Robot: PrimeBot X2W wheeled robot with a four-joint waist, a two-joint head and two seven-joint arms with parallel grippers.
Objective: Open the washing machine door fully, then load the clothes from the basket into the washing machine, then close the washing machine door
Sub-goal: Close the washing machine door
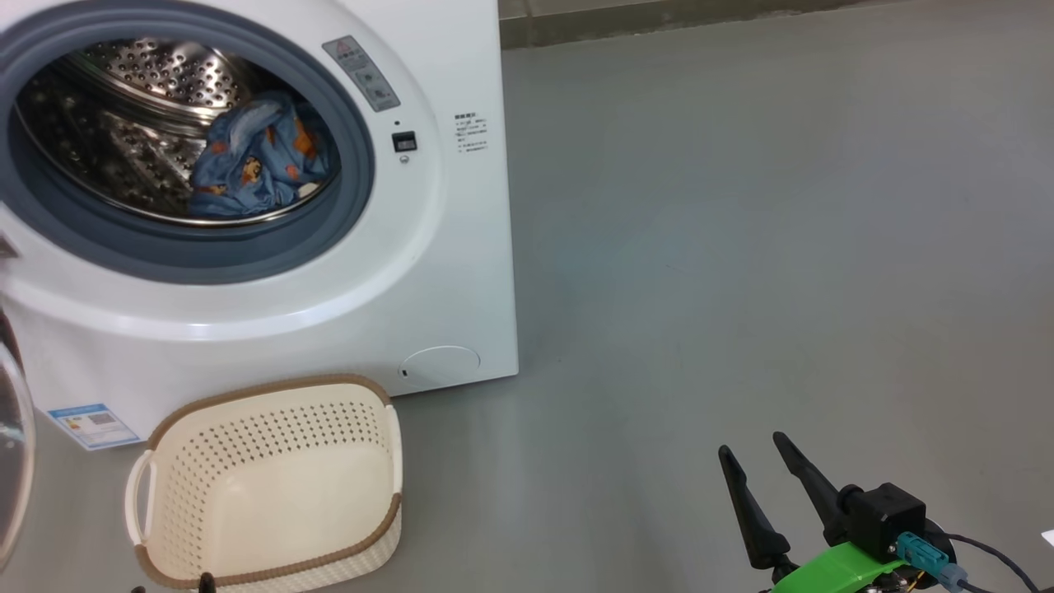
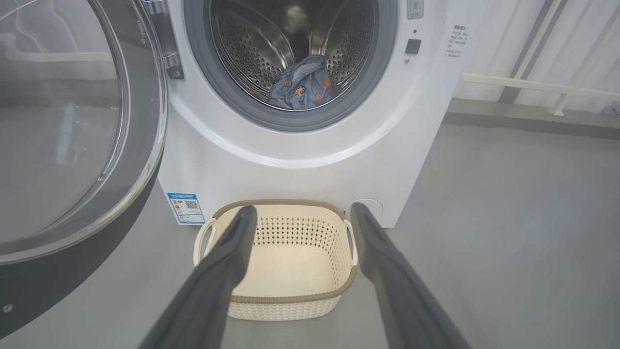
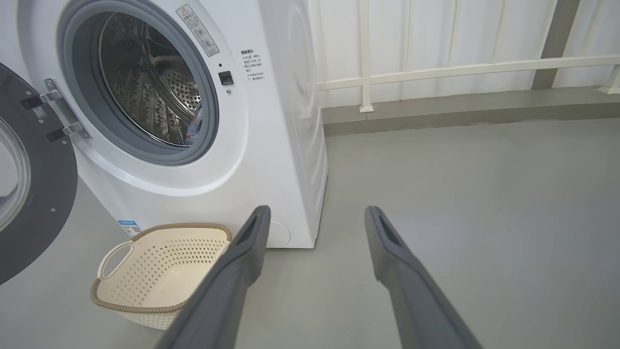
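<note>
The white washing machine stands at the left with its door swung wide open to the left. Blue printed clothes lie in the steel drum, also seen as clothes in the left wrist view. The cream basket sits on the floor before the machine, with nothing inside it. My left gripper hangs open above the basket, holding nothing. Far to the right of the basket, my right gripper stands open and empty over bare floor, the same right gripper in its wrist view.
Grey floor stretches to the right of the machine. A white railing and a low kerb run along the back wall. The open door juts out on the machine's left side.
</note>
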